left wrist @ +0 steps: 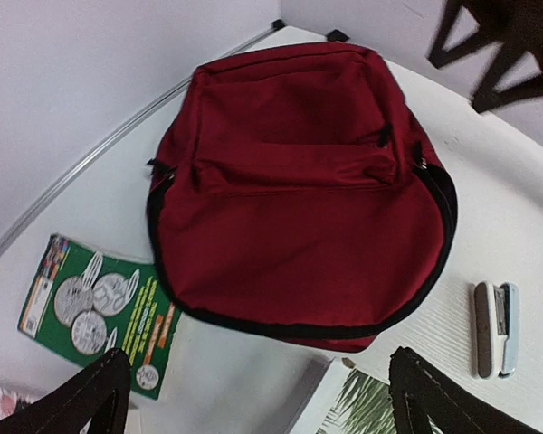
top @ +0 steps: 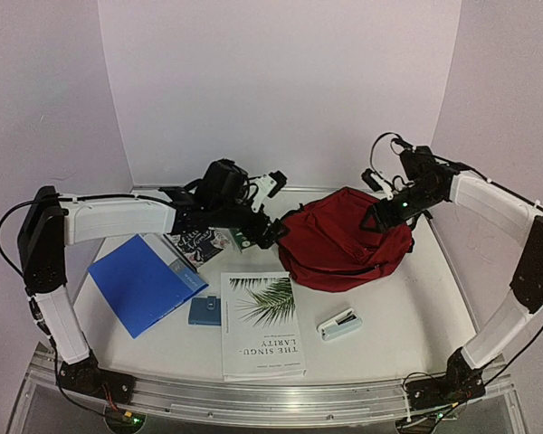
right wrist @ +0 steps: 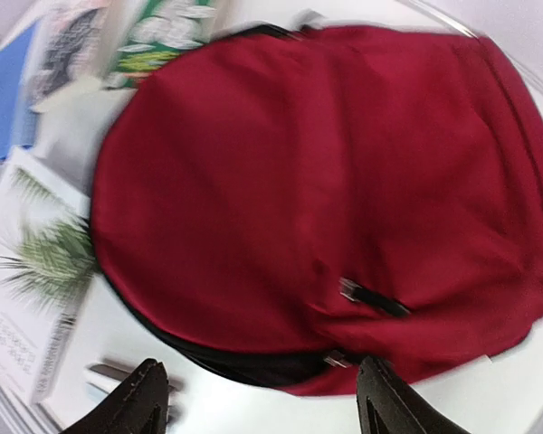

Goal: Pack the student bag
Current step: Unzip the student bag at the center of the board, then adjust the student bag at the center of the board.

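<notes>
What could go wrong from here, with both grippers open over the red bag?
1. The student bag lies flat and limp, and neither the left gripper nor the right gripper holds it. A pinch on the soft fabric might catch only the outer layer, or slip off.
2. The green booklet and the palm-cover book lie close beside the bag's edge. Tugging the bag could shove them, or perhaps the stapler, out of place.

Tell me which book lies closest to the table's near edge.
The white palm-leaf book: it reaches furthest toward that edge. The blue folder stops short of it, and the green booklet sits far back.
</notes>
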`<state>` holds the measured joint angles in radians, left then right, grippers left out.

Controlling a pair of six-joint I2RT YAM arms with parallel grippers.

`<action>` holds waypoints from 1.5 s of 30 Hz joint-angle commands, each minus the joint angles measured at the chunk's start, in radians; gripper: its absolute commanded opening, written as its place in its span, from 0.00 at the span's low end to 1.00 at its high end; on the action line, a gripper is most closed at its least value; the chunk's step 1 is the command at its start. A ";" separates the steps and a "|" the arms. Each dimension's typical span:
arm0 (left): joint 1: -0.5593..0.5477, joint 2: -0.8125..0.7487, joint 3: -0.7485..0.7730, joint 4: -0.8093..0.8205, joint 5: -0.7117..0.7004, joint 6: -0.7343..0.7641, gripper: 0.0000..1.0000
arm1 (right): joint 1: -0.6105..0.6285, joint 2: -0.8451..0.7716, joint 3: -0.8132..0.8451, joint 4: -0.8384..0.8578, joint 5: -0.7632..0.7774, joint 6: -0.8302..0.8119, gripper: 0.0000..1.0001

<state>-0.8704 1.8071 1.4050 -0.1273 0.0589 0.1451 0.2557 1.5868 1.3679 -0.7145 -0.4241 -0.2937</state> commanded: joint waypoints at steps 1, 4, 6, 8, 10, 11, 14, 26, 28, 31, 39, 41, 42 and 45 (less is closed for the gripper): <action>0.052 -0.096 -0.069 -0.089 -0.049 -0.308 1.00 | 0.135 0.067 0.099 0.023 0.033 0.105 0.72; 0.080 -0.155 -0.120 -0.116 -0.091 -0.406 1.00 | 0.238 0.134 0.135 0.050 0.065 0.147 0.73; 0.094 -0.193 -0.166 -0.121 -0.118 -0.457 1.00 | 0.297 0.188 0.157 0.061 0.084 0.161 0.74; 0.104 -0.232 -0.198 -0.132 -0.147 -0.499 1.00 | 0.347 0.234 0.184 0.065 0.113 0.168 0.76; 0.115 -0.265 -0.232 -0.138 -0.163 -0.529 1.00 | 0.398 0.293 0.220 0.064 0.153 0.170 0.77; 0.117 -0.281 -0.247 -0.137 -0.166 -0.540 1.00 | 0.415 0.315 0.235 0.063 0.172 0.171 0.77; 0.122 -0.333 -0.296 -0.118 -0.167 -0.557 1.00 | 0.450 0.386 0.279 0.060 0.205 0.176 0.77; 0.121 -0.380 -0.340 -0.112 -0.187 -0.555 1.00 | 0.451 0.492 0.383 0.050 0.375 0.200 0.37; 0.122 -0.382 -0.342 -0.106 -0.187 -0.548 1.00 | 0.447 0.483 0.382 0.051 0.365 0.201 0.33; 0.122 -0.375 -0.345 -0.099 -0.191 -0.542 1.00 | 0.429 0.472 0.377 0.051 0.335 0.210 0.29; 0.122 -0.355 -0.343 -0.088 -0.185 -0.531 1.00 | 0.339 0.450 0.367 0.047 0.183 0.267 0.36; 0.122 -0.350 -0.339 -0.088 -0.185 -0.528 1.00 | 0.319 0.457 0.371 0.046 0.147 0.280 0.36; 0.122 -0.348 -0.337 -0.089 -0.184 -0.526 1.00 | 0.311 0.462 0.372 0.045 0.133 0.285 0.35; 0.122 -0.343 -0.332 -0.089 -0.185 -0.522 1.00 | 0.300 0.472 0.375 0.045 0.114 0.286 0.31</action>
<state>-0.7509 1.4662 1.0622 -0.2493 -0.1089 -0.3922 0.5692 2.0865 1.7145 -0.6662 -0.2520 -0.0331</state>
